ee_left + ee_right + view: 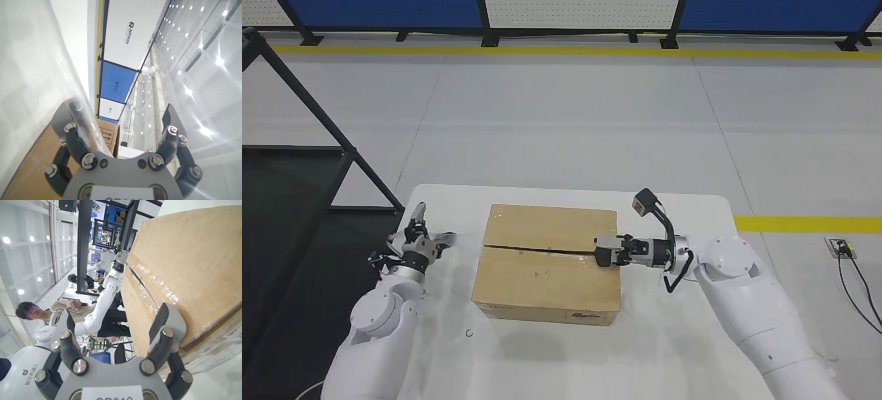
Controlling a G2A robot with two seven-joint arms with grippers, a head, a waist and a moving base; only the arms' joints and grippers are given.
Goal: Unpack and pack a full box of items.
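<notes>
Observe closed box (542, 275) centred on table (672, 215), right end effector (599, 252) spread wide and empty at seam (542, 248) end, presumably to start opening, left end effector (435, 225) likewise open, clear film clinging to its finger, moving alongside.

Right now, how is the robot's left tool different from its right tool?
The left tool is beside the box, apart from it; the right tool is at the box's top seam. The left tool points toward the far side of the table; the right tool points sideways across the box. Both are open, gripping nothing.
</notes>
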